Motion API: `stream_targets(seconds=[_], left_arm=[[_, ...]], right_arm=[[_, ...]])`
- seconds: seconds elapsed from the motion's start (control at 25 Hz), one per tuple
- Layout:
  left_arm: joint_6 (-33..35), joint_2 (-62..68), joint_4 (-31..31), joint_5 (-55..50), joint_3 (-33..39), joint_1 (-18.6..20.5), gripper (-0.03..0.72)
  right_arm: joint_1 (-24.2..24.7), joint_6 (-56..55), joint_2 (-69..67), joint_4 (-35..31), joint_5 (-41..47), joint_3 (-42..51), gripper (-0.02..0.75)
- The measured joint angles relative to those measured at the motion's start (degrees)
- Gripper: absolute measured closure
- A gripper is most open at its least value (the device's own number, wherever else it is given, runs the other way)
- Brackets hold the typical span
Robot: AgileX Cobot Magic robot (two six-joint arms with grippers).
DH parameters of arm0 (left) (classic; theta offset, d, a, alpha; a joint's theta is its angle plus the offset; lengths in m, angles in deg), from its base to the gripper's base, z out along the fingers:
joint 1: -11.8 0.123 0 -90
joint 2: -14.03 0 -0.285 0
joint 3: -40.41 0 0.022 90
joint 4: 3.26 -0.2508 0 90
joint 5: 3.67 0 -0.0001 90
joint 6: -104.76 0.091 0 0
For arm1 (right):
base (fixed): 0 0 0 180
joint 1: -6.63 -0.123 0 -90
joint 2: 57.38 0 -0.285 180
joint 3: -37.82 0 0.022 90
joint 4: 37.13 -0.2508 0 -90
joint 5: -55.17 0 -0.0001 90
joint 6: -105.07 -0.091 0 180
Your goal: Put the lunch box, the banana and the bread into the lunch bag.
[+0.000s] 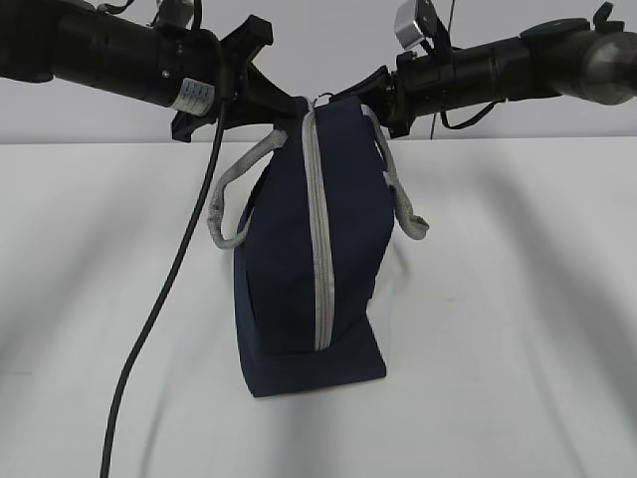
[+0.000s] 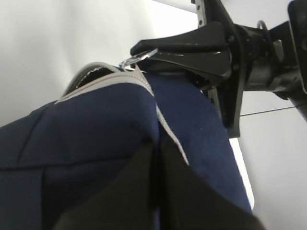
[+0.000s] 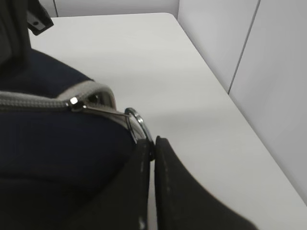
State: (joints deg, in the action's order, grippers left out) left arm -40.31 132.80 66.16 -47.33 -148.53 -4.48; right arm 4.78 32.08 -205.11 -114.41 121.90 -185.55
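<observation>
The right gripper pinches the ring pull atop the upright bag; the left gripper seems clamped on fabric beside it.

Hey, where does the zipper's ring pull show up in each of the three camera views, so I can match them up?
Exterior view: ring pull just peeks out at the top of the lunch bag, between the two grippers.
Left wrist view: upper middle, a metal glint held in the right gripper.
Right wrist view: centre, pinched at the gripper's fingertips.
Shared landmark: the grey zipper leading to the pull.
</observation>
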Motion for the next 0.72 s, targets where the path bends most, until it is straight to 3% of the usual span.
stream_targets(seconds=[0.56,0.64,0.72], left_arm=[[0.4,0.0,-2.1,0.0,-0.5,0.1,0.678],[0.5,0.0,-3.2,0.0,-0.5,0.4,0.636],[0.5,0.0,-5.0,0.2,-0.7,0.7,0.539]], right_arm=[[0.0,-4.8,-1.6,-2.0,-0.5,0.0,0.731],[0.1,-7.0,-1.6,-2.0,-0.3,0.0,0.669],[0.5,-10.7,-1.6,-2.0,-0.5,-0.1,0.541]])
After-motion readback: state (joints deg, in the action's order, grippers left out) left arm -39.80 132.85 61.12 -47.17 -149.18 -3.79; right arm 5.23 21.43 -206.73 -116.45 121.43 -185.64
